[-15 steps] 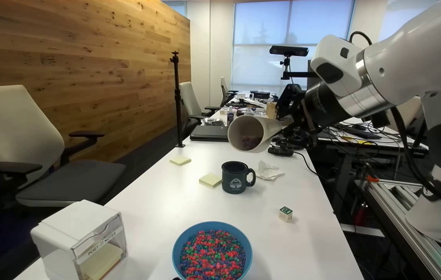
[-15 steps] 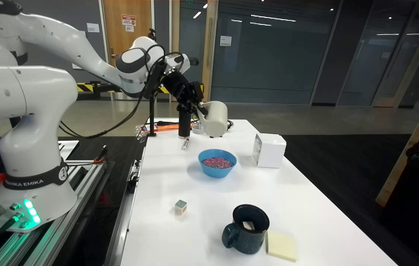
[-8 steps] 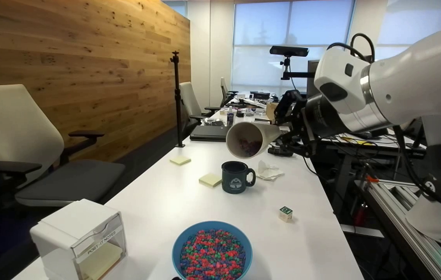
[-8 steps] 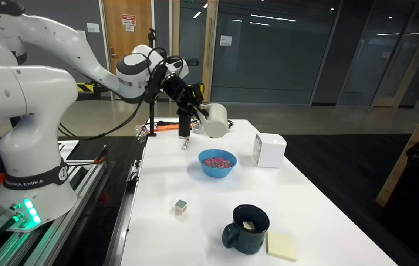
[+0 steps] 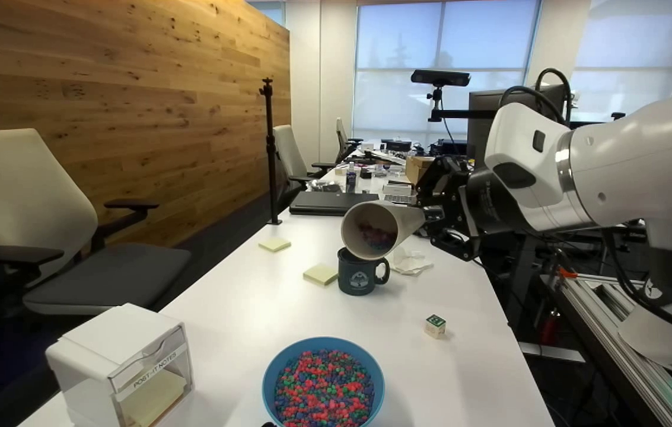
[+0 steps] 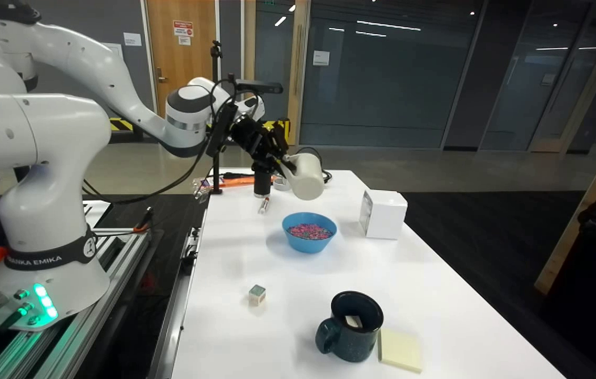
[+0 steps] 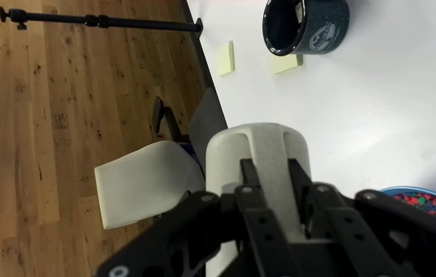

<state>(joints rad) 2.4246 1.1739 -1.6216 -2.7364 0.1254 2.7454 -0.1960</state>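
My gripper (image 7: 269,165) is shut on the handle of a white cup (image 7: 221,154), with one black finger (image 7: 248,171) on each side of it in the wrist view. The cup (image 5: 410,222) lies tilted on its side in the air, its mouth facing the camera, and dark coloured pebbles (image 5: 378,236) rest inside. In an exterior view it covers part of the rim of a dark green mug (image 5: 357,279). A blue bowl (image 6: 308,245) filled with red, green and blue pebbles (image 5: 324,388) stands on the table, below the cup in both exterior views.
A lettered block (image 5: 435,326), pads of yellow notes (image 5: 321,274) and a crumpled tissue (image 5: 413,264) lie on the white table. The mug (image 6: 353,337) has a small pale thing inside. A white note dispenser (image 6: 383,215) stands near the bowl. Beyond the mug lies a black laptop (image 5: 330,203).
My gripper and the cup have come down, and the cup now overlaps the mug's rim in an exterior view. The bowl, mug and block have stayed put.
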